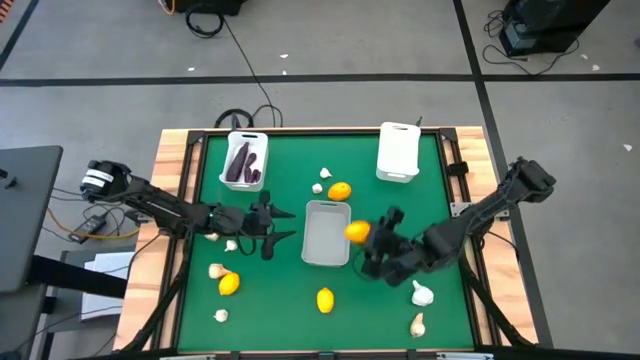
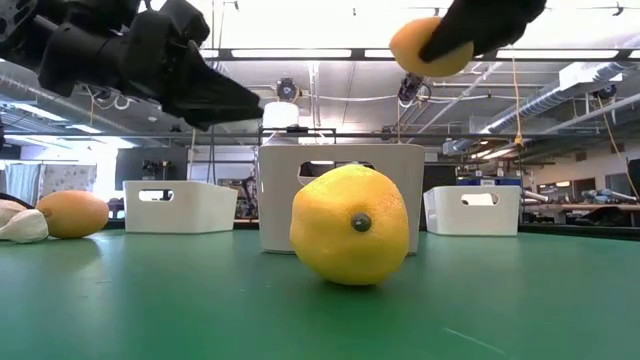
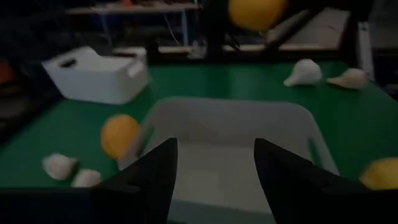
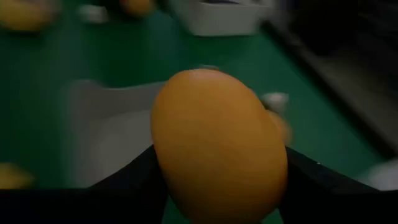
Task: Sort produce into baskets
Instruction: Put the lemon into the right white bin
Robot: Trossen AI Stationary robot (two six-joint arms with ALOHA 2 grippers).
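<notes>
Your right pincer grips an orange at the middle bin's rim; release early and it rolls off. Left pincer open.

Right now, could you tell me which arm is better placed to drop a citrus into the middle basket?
The right: the right gripper already holds an orange citrus at the middle basket edge. The left gripper is open and empty.

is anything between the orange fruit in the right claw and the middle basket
Nothing visible. The right claw holds the orange citrus in the air just at the right rim of the middle basket, which looks empty. The left claw is open on the basket's far side, clear of that path.
</notes>
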